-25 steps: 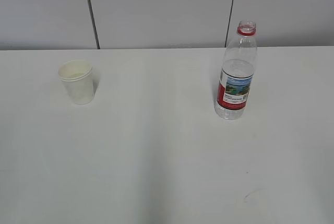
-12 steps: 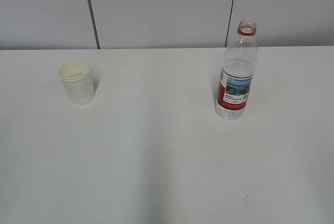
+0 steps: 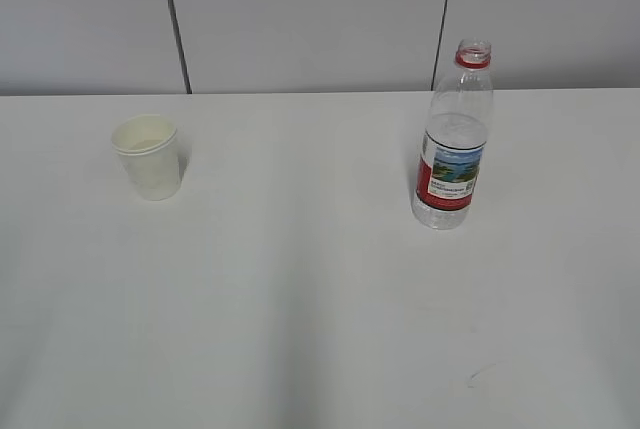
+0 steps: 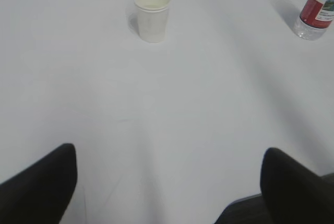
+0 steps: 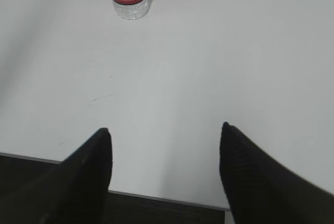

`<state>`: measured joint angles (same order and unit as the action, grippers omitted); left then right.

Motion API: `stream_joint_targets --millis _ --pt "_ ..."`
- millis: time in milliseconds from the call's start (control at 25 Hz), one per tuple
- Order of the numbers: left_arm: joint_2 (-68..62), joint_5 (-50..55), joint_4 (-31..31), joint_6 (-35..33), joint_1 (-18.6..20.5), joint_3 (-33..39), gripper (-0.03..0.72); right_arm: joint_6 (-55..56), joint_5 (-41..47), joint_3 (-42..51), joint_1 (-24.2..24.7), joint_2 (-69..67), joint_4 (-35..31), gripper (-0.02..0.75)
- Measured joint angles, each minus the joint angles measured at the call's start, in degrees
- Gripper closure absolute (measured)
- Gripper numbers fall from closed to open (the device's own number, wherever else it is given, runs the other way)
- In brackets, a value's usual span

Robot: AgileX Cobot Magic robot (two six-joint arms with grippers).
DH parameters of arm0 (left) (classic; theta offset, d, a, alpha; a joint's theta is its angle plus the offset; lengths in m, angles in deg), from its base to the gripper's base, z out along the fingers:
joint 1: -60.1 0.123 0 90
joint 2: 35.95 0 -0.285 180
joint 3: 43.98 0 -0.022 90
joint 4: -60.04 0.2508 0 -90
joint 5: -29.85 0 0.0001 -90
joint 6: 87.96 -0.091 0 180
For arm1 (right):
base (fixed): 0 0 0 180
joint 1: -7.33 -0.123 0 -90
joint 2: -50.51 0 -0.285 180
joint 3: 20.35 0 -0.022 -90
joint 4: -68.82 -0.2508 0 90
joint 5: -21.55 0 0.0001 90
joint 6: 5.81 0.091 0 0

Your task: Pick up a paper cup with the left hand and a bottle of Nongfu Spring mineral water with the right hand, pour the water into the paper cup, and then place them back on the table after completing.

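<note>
Counter (image 3: 320,299): white, wide. Bottle (image 3: 453,139): uncapped, upright, far right. Paper cup (image 3: 148,156): upright, far left, well apart from bottle. Left hand (image 4: 167,182) and right hand (image 5: 164,140): near edge, fingers spread, grasping nothing.

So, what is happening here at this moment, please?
Nothing is being handled yet. A paper cup stands upright on the left of the white table, and an uncapped water bottle stands upright on the right, well apart from it. The left hand and the right hand are both open, raised near the front edge of the table, each facing its own thing from a distance. Neither arm appears in the exterior view.
</note>
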<state>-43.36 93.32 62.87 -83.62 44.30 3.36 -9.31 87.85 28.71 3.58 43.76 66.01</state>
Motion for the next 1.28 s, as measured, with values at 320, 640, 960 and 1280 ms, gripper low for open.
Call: stream_joint_targets --millis 320,640,960,1280 --pt "0.0 0.0 0.16 0.18 0.22 0.0 0.042 0.0 0.0 0.0 0.0 0.0 0.0 0.258" --pt "0.0 0.0 0.16 0.18 0.22 0.0 0.095 0.0 0.0 0.0 0.0 0.0 0.0 0.258" --pt "0.0 0.0 0.18 0.18 0.29 0.0 0.113 1.6 0.0 0.0 0.0 0.0 -0.39 0.249" --pt "0.0 0.0 0.23 0.18 2.31 0.0 0.123 3.0 -0.12 0.03 0.0 0.0 -1.66 0.078"
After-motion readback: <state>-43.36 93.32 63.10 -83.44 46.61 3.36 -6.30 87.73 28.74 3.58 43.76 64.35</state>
